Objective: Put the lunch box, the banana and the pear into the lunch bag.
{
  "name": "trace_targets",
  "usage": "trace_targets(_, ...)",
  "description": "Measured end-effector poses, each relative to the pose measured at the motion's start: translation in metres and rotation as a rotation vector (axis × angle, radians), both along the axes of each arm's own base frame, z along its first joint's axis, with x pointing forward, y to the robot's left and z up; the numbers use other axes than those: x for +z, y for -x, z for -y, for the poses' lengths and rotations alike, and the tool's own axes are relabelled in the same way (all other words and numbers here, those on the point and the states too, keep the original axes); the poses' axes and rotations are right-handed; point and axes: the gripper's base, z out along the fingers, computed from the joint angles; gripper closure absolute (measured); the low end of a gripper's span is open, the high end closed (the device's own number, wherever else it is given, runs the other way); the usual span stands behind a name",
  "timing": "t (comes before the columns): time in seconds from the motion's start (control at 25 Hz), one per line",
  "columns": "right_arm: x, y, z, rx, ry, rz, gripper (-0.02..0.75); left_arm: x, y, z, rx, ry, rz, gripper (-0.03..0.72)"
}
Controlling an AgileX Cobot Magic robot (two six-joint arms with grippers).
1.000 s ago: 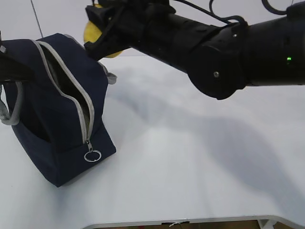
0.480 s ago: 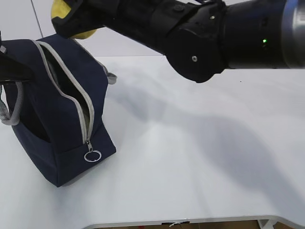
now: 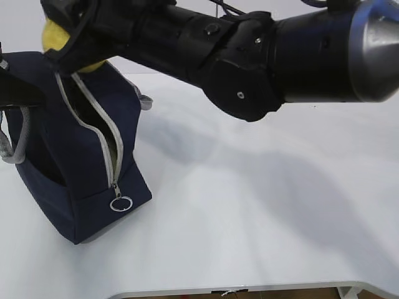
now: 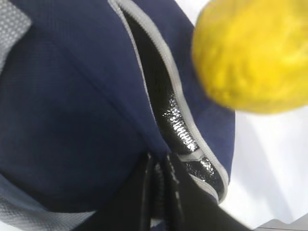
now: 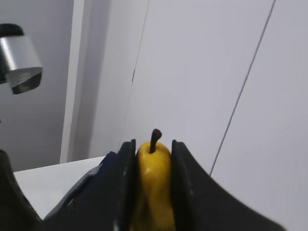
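The navy lunch bag [image 3: 75, 168] stands at the left of the table with its grey zipper [image 3: 100, 134] open. My right gripper [image 3: 67, 42] reaches across to the far left, shut on the yellow pear [image 3: 52, 34], and holds it just above the bag's opening. In the right wrist view the pear [image 5: 153, 183] sits stem-up between the two fingers. My left gripper [image 4: 159, 192] is shut on the fabric edge of the bag [image 4: 72, 110] beside the opening, with the pear [image 4: 255, 53] hanging above. The lunch box and the banana are out of view.
The zipper's ring pull [image 3: 121, 203] hangs at the bag's near end and a grey handle [image 3: 12, 146] loops at its left side. The white table [image 3: 262, 205] runs right of the bag to its front edge. A pale wall stands behind.
My right arm has swung left with the pear, from beside the bag's far right end to above its open top. The bag and left gripper have not moved.
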Motion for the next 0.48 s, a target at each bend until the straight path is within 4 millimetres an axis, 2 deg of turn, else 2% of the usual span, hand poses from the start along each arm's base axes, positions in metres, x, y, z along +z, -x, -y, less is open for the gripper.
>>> trace_targets(0.2,-0.010,-0.001,-0.004,0.011,0.015,-0.051,0.561,0.000,0.000,0.000,-0.004,-0.004,0.003,0.686)
trace_targets(0.48,-0.042,-0.006,-0.014,0.051,0.095,-0.089,0.561,0.000,0.000,0.000,-0.004,-0.004,0.003,0.687)
